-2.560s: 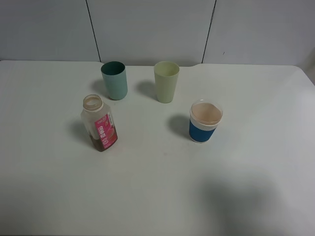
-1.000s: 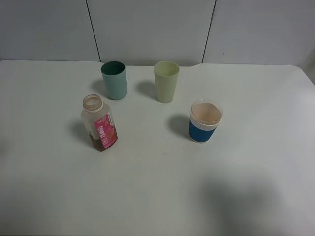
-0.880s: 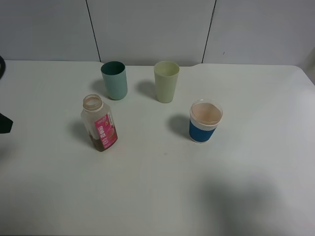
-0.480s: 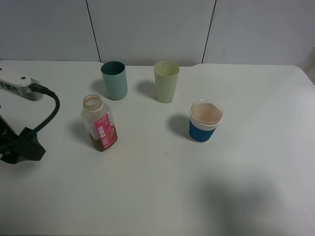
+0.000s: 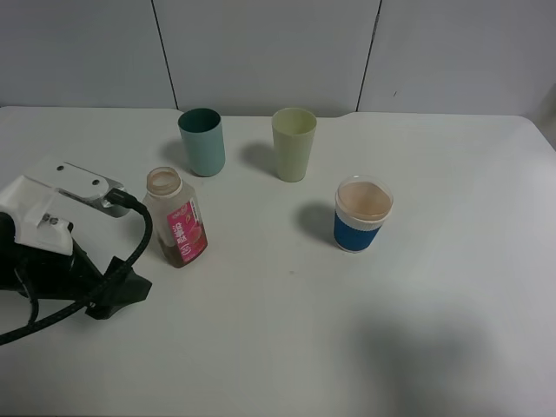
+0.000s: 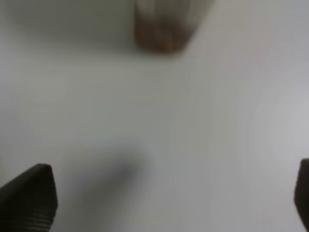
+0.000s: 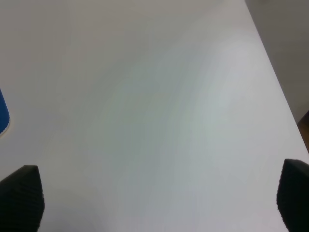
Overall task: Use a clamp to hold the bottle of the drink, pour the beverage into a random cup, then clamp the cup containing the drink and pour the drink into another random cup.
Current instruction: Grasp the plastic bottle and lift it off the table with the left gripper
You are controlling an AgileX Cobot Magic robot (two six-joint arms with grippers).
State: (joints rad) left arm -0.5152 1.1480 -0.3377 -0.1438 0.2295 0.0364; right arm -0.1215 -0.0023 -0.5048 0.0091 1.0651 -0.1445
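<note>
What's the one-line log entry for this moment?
left gripper: open, short of bottle | right gripper: open, empty | bottle: standing, uncapped, ungripped

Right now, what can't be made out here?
- Left gripper: exterior high, its own arm covers the jaws; left wrist shows only fingertip corners.
- Bottle: left wrist, blurred, cropped to its base by the frame edge.
- Right gripper: outside exterior high.
- Blue-banded cup: right wrist, only a sliver at the frame edge.
</note>
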